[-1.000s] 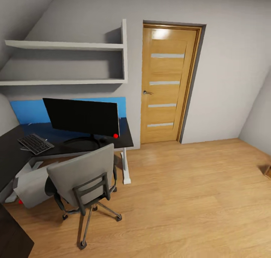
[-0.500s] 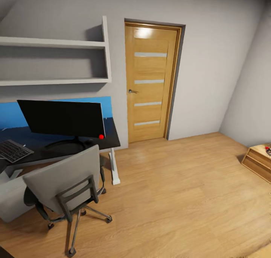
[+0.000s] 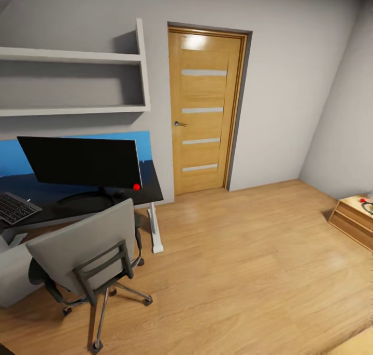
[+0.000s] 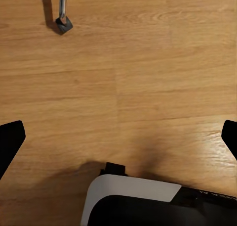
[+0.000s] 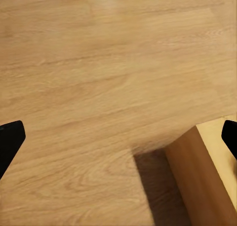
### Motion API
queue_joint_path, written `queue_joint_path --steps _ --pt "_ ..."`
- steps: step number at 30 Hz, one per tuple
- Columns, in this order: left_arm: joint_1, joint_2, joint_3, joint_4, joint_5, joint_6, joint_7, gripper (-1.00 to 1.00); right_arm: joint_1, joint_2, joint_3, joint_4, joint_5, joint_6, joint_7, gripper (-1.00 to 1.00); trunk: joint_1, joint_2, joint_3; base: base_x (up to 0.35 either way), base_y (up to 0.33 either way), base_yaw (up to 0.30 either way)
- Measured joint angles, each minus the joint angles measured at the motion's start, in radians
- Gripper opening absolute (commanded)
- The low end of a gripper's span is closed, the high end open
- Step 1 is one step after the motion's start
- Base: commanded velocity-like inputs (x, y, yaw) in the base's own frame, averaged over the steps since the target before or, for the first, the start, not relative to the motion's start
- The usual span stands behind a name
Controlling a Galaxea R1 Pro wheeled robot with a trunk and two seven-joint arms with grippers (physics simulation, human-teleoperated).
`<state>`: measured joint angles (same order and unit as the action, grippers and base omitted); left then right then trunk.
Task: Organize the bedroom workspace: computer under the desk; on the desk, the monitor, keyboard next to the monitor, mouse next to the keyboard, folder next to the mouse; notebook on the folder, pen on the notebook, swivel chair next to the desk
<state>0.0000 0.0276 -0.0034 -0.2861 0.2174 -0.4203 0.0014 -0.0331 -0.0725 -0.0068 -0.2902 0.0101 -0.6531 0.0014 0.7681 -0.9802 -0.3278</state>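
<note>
In the head view the black monitor (image 3: pixel 83 161) stands on the black desk (image 3: pixel 149 188), with the keyboard (image 3: pixel 14 207) to its left at the picture's edge. The grey swivel chair (image 3: pixel 85 246) stands in front of the desk with its back toward me, hiding its seat. The light grey computer (image 3: pixel 13 275) sits on the floor under the desk. Folder, notebook, pen and mouse are out of view. My left gripper (image 4: pixel 118 139) hangs open over bare floor near a chair caster (image 4: pixel 63 23). My right gripper (image 5: pixel 118 137) is open over floor beside a wooden box (image 5: pixel 207 179).
A shut wooden door (image 3: pixel 204 109) is right of the desk, and wall shelves (image 3: pixel 72 80) hang above it. A low wooden chest (image 3: pixel 357 220) stands at the far right. Open plank floor (image 3: pixel 243 262) lies between chair and chest.
The head view has swung to the right, so desk, chair and door sit further left in the picture. The wooden chest has come into view at the right edge.
</note>
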Motion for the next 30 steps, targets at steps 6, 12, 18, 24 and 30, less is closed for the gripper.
queue_joint_path --steps 6,12,18,24,30 --pt "0.0 0.0 0.0 0.0 0.0 0.0 0.0 1.0 0.0 0.001 -0.002 0.0 -0.002 0.001 -0.001 1.0 0.0 0.0 -0.009 0.0 0.0 -0.126" --pt "0.0 0.0 0.0 0.0 0.0 0.0 0.0 1.0 0.0 0.001 -0.016 -0.001 -0.002 0.001 -0.001 1.0 0.0 0.0 -0.019 0.0 0.0 -0.142" --pt "0.0 0.0 0.0 0.0 0.0 0.0 0.0 1.0 0.0 0.001 -0.021 -0.001 -0.001 0.001 0.0 1.0 0.0 0.0 -0.027 0.0 0.0 -0.18" --pt "0.0 0.0 0.0 0.0 0.0 0.001 0.0 1.0 0.0 0.0 -0.021 -0.001 0.0 -0.003 0.0 1.0 0.0 0.0 -0.033 0.0 0.0 -0.239" --pt "0.0 0.0 0.0 0.0 0.0 0.001 0.0 1.0 0.0 -0.001 -0.021 -0.001 0.002 -0.007 0.001 1.0 0.0 0.0 -0.034 0.0 0.0 -0.287"
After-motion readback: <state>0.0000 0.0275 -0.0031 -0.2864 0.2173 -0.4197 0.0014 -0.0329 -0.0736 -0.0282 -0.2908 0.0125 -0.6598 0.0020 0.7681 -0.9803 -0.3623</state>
